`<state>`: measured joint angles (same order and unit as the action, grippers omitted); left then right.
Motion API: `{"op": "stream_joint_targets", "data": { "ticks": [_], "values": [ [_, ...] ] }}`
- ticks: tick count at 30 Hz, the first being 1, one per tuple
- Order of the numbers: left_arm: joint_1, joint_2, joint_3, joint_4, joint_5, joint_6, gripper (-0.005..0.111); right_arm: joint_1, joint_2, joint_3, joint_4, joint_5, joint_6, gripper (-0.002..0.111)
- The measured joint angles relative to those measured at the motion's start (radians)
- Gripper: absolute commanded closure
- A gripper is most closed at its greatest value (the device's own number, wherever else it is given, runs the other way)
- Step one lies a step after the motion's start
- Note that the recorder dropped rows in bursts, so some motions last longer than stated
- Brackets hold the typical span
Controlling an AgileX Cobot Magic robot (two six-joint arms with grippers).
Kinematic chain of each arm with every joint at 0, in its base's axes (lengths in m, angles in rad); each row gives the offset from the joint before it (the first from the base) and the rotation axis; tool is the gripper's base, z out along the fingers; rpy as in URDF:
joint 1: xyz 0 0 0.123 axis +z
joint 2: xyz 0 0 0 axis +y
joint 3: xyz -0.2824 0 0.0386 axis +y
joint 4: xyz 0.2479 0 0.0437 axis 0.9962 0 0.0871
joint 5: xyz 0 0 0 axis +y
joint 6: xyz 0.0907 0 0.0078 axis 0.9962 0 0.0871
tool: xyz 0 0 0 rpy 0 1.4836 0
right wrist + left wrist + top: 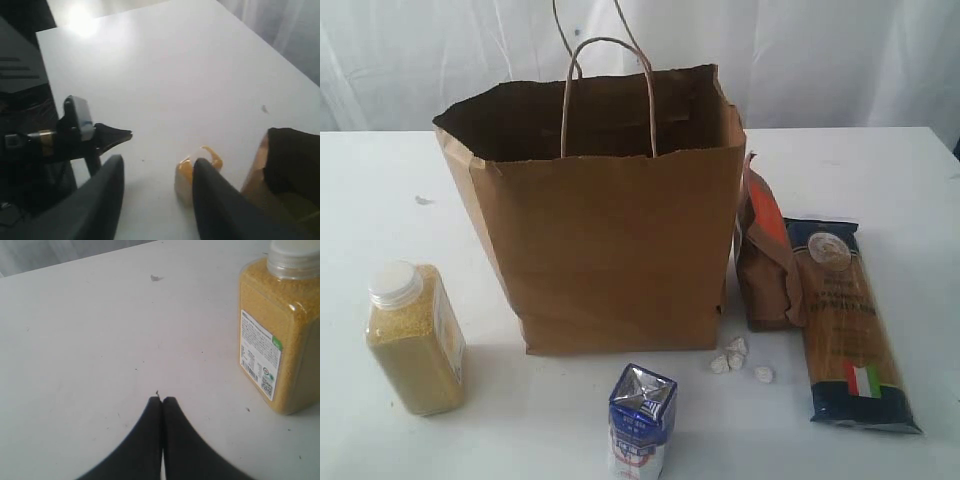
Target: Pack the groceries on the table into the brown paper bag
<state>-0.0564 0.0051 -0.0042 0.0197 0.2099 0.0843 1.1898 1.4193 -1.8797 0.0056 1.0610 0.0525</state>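
Observation:
The brown paper bag (pixel 610 240) stands upright and open at the middle of the table (pixel 880 170). Left of it is the yellow-grain bottle (pixel 415 340) with a white cap. A small blue-white carton (pixel 640 420) stands in front. The brown pouch with the orange label (pixel 767 260) leans at the bag's right side, next to the spaghetti pack (pixel 850 320). My left gripper (pixel 162 399) is shut on nothing, low over bare table, apart from the bottle (pixel 277 340). My right gripper (pixel 159 162) hangs high with its jaws apart and nothing between them, beside the bag's open top (pixel 280 165). Neither gripper shows in the exterior view.
A few small white lumps (pixel 735 360) lie on the table by the bag's front right corner. A small dark mark (pixel 423 200) sits at the far left. The left arm (pixel 75 135) shows in the right wrist view. White curtains hang behind the table.

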Motion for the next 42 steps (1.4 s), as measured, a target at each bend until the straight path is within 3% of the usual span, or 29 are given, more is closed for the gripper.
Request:
{"op": "stream_joint_targets", "data": {
  "ticks": [11, 22, 25, 28, 35, 42],
  "values": [
    [0.000, 0.000, 0.000, 0.000, 0.000, 0.000, 0.107, 0.082, 0.084, 0.034, 0.000, 0.065, 0.049, 0.068],
    [0.000, 0.000, 0.000, 0.000, 0.000, 0.000, 0.107, 0.084, 0.207, 0.108, 0.151, -0.045, 0.064, 0.067],
    [0.000, 0.000, 0.000, 0.000, 0.000, 0.000, 0.107, 0.079, 0.279, 0.108, 0.153, -0.079, 0.114, 0.053],
    [0.000, 0.000, 0.000, 0.000, 0.000, 0.000, 0.107, 0.033, 0.340, 0.108, 0.145, -0.109, 0.125, 0.027],
    [0.000, 0.000, 0.000, 0.000, 0.000, 0.000, 0.107, -0.096, 0.438, 0.108, 0.088, -0.281, 0.295, 0.026],
    [0.000, 0.000, 0.000, 0.000, 0.000, 0.000, 0.107, -0.112, 0.535, 0.100, 0.062, -0.235, 0.327, 0.026]
  ]
}}
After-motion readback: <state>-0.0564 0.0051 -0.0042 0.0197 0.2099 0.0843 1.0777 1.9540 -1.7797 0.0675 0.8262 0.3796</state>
